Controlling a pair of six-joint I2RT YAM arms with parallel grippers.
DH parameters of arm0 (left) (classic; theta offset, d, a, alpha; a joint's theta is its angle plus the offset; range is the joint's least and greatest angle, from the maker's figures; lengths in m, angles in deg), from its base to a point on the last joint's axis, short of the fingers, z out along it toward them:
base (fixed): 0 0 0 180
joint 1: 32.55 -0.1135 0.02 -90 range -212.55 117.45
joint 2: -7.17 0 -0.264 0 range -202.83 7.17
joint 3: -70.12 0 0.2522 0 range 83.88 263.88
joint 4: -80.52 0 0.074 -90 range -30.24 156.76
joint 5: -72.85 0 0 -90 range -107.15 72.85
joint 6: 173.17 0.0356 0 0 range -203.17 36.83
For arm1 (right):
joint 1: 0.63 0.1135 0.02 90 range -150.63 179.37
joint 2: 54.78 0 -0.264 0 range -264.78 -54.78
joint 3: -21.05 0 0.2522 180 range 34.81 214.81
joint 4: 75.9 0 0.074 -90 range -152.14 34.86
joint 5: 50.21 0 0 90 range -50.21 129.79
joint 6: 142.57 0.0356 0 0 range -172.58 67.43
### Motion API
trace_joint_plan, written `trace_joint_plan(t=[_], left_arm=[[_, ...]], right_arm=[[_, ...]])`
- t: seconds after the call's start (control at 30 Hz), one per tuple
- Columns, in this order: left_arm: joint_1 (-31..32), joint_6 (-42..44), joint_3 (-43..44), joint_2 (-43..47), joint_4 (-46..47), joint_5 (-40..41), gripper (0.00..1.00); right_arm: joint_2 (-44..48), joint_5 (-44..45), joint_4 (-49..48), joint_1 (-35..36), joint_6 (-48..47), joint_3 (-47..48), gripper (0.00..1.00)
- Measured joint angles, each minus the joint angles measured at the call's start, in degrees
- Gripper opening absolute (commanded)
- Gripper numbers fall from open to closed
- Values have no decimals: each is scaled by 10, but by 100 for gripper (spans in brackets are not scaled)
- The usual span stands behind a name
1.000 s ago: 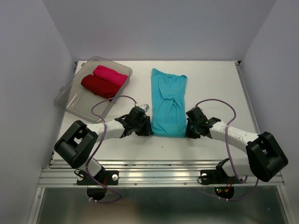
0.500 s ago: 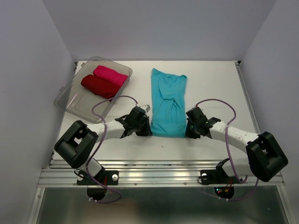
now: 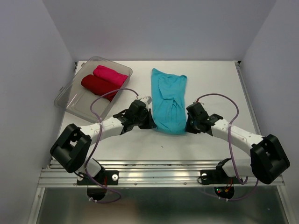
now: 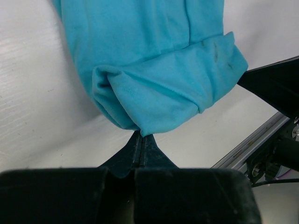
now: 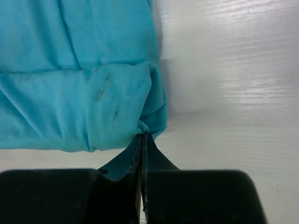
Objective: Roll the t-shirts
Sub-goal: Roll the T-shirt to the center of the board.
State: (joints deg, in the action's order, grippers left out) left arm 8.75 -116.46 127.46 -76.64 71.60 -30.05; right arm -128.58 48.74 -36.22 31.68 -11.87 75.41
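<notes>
A turquoise t-shirt (image 3: 168, 100) lies folded into a long strip at the middle of the table, its near end turned up into a first fold (image 4: 173, 88). My left gripper (image 3: 148, 122) is shut on the near left corner of that fold (image 4: 142, 132). My right gripper (image 3: 188, 125) is shut on the near right corner (image 5: 142, 133). The fold bulges between both grips (image 5: 74, 107). A dark red t-shirt (image 3: 98, 86) and a bright pink t-shirt (image 3: 110, 75) lie rolled in the clear tub (image 3: 74, 103).
The clear plastic tub sits at the table's far left. A metal rail (image 3: 159, 172) runs along the near edge by the arm bases. Walls close in on both sides and at the back.
The left gripper has shut on the shirt's near left corner. Both arms have moved away from the near edge, lifting the near hem and turning it over toward the far end.
</notes>
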Motion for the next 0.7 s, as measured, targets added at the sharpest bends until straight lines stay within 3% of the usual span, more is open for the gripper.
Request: trace_joint_plan(t=[0.7], left_arm=[[-55, -2, 105, -76, -35, -6, 0]], right_arm=[[-53, 48, 10, -31, -33, 97, 1]])
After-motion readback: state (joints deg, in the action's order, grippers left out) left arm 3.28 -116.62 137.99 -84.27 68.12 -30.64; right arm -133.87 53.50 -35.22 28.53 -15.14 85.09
